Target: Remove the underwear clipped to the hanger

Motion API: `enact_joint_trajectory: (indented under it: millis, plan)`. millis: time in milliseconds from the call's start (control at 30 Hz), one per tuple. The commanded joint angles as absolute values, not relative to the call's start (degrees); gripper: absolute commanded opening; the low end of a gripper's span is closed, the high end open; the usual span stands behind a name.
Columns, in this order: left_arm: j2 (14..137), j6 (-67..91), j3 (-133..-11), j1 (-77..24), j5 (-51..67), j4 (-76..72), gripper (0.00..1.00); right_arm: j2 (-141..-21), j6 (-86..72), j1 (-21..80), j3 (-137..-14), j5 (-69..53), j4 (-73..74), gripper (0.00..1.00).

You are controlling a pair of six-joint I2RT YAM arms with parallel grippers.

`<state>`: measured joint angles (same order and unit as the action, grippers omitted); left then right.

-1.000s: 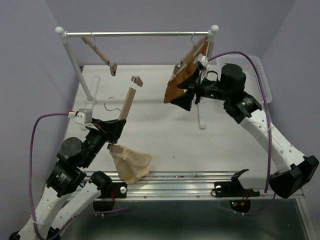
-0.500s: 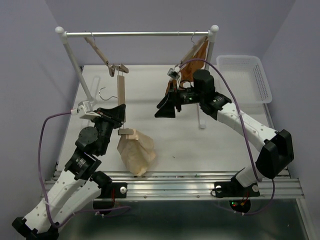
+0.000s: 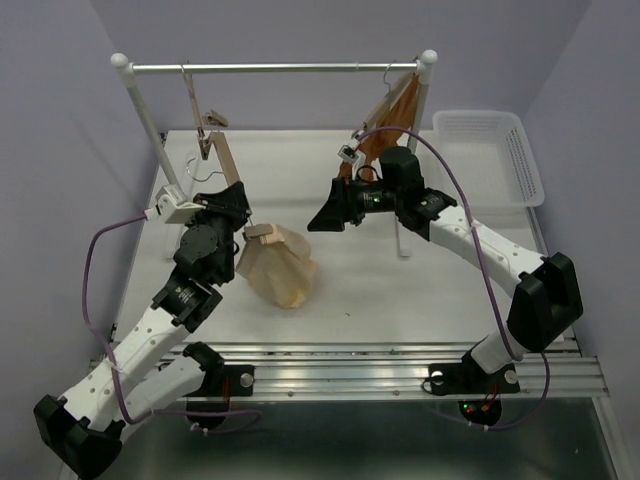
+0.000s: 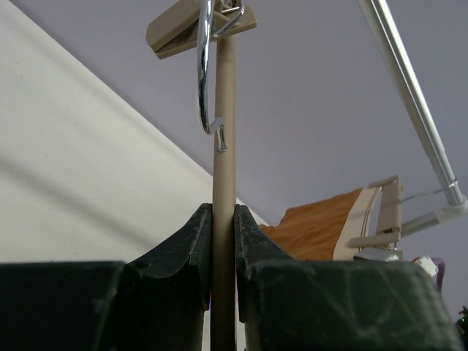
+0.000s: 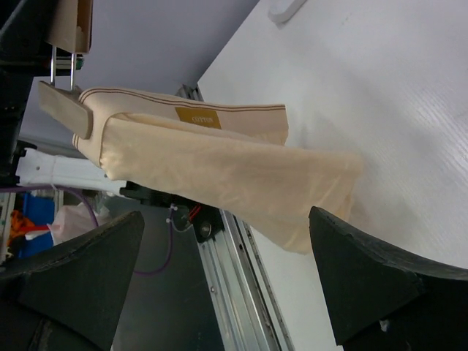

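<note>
Although the left gripper (image 3: 237, 207) is in plain sight from above, its black fingers (image 4: 191, 245) cover the stretch of the hanger (image 3: 228, 172) that they pinch. In the left wrist view the wooden bar is cut off at the bottom edge. The left arm rises from its base at 7 o'clock, folds at the elbow and reaches toward 1 o'clock, its jaws pressed together on the bar. The underwear (image 3: 280, 268) sits just left of the middle of the table (image 3: 400, 300), caught at its waistband by the hanger's near clip (image 3: 258, 232). It droops from there toward 5 o'clock. Whether its low end rests on the table or hangs just above it cannot be told. A small tan label (image 5: 197, 117) shows on the waistband, its lettering too small to read.

The hanger's long axis runs from that clip at 5 o'clock up toward 11 o'clock, with the wire hook (image 4: 203, 73) curling beside the bar near its far end.

The right arm swings out to an elbow at 3 o'clock, then comes back toward 10 o'clock. The right gripper (image 3: 322, 215) faces the underwear at 8 o'clock, near it but apart, jaws spread wide with nothing between them.

Farther off, an orange-brown garment (image 3: 392, 118) hangs at the right end of the rail (image 3: 280, 68), partly hidden by the right arm. A white basket (image 3: 490, 150) stands at 2 o'clock.
</note>
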<state>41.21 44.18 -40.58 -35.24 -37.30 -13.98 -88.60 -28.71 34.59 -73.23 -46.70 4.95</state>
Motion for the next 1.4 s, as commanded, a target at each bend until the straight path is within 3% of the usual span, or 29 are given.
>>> enact_joint_trajectory:
  millis: [0,233,500,667,1067,1367]
  plan:
    - [44.8,46.8,-43.5,-35.2,-45.8,-22.8,0.00,-90.1,-32.9,34.6,-73.7,-42.2,4.1,1.00]
    - [51.0,49.4,-47.8,-35.2,-51.2,-22.5,0.00,-89.0,-39.6,34.6,-67.1,-46.9,-17.3,1.00]
    - [53.3,50.6,-49.1,-35.5,-50.2,-23.1,0.00,-90.5,-43.9,34.6,-67.3,-49.0,-21.4,1.00]
    - [54.6,49.0,-50.1,-35.5,-48.4,-23.6,0.00,-91.3,-53.4,34.6,-63.5,-55.7,-42.8,1.00]
    - [52.2,49.2,-47.6,-35.8,-41.0,-27.2,0.00,-94.3,-49.1,35.9,-68.1,-56.8,-37.4,1.00]
    - [51.6,51.1,-45.8,-35.9,-36.9,-28.0,0.00,-96.9,-52.4,36.4,-70.0,-57.7,-43.1,1.00]
